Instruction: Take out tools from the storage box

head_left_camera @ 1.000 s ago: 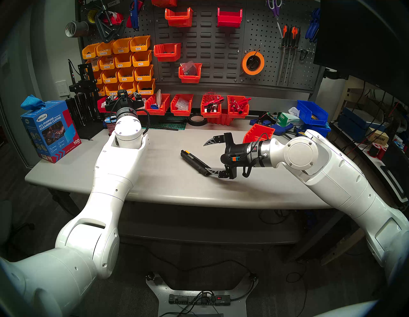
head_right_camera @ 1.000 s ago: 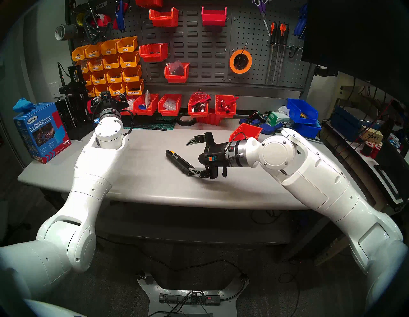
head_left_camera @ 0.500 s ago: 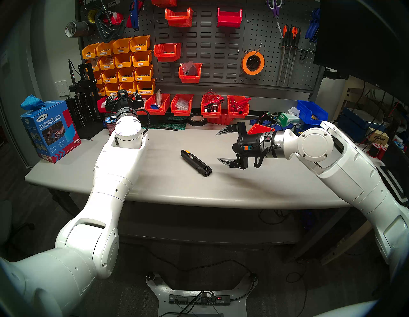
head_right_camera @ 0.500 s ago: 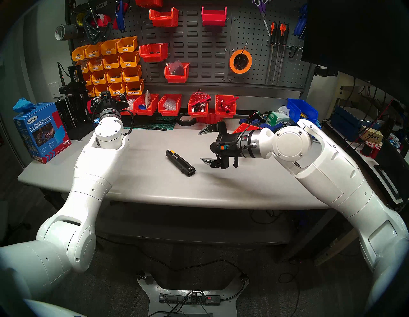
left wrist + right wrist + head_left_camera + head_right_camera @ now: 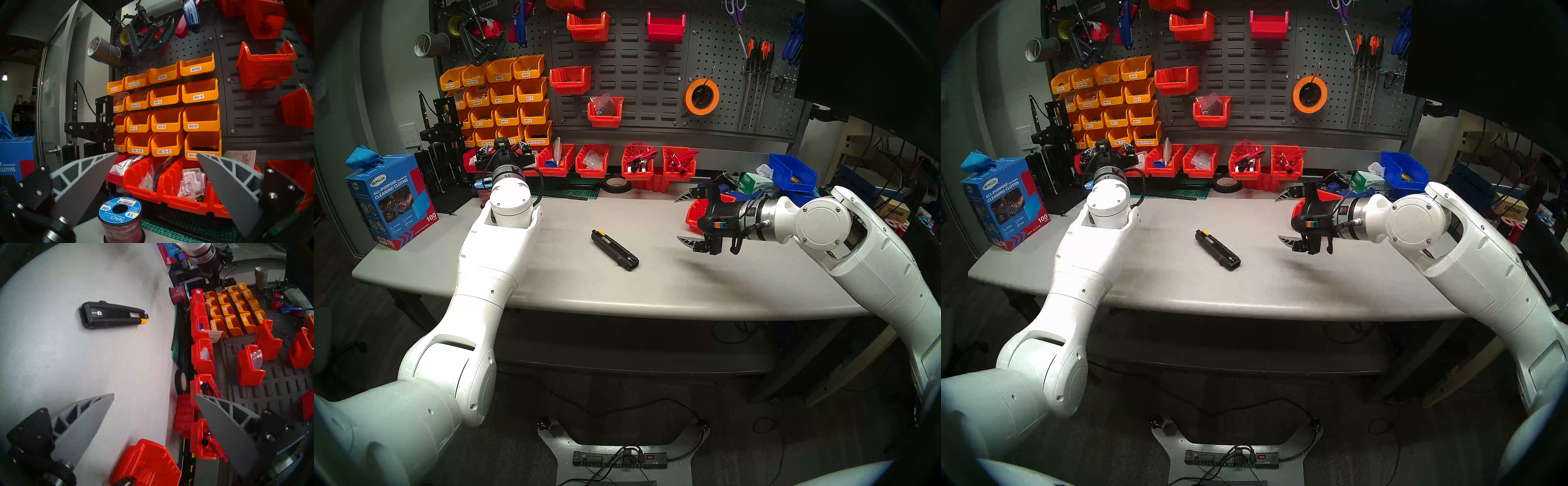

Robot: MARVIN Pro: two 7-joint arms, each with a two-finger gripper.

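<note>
1. Since a second ago our right gripper (image 5: 682, 219) has pulled away from the black tool (image 5: 614, 250), going toward our right side; back then its lower finger lay across the tool's near end, and now it is well apart from it.
2. The black tool has not shifted: it lies flat on the grey table (image 5: 551, 288), near the middle, its yellow end (image 5: 144, 321) pointing toward the pegboard (image 5: 639, 85).
3. Our right gripper stands wide open and holds nothing; one finger (image 5: 689, 240) hangs over the table, the other (image 5: 685, 196) sits higher, toward the back.
4. The orange-red storage box (image 5: 695, 213) rests on the table just behind that gripper, largely hidden by it in the head views. The right wrist view shows the box (image 5: 149, 461) at the bottom between the fingers; we cannot tell what it still contains.
5. Our left gripper (image 5: 157, 173) has kept still at the back left, spread wide and empty, facing the yellow labelled bins (image 5: 166, 118), above a wire spool (image 5: 121, 218).
</note>
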